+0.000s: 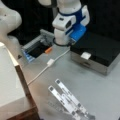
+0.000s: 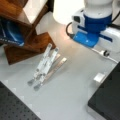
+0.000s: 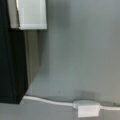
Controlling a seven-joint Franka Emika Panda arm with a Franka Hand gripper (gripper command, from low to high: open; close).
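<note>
My gripper [image 1: 64,35] hangs high over the grey table, just left of a black box [image 1: 100,48] with metal sides. Only its white and blue body [image 2: 91,31] shows in both front views; the fingers are hidden, and none appear in the wrist view. A white cable with an inline connector [image 1: 50,62] runs across the table from under the gripper. The wrist view looks down on that connector [image 3: 86,108] and on the box's white tab [image 3: 30,13]. A small orange object [image 1: 48,50] lies just left of the gripper.
A folded metal stand [image 1: 67,100] lies on the table in front. A wooden shelf [image 2: 25,30] stands at one side. A grey open bin [image 1: 37,46] sits behind the orange object. A black perforated board [image 2: 12,106] lies at a front view's bottom left.
</note>
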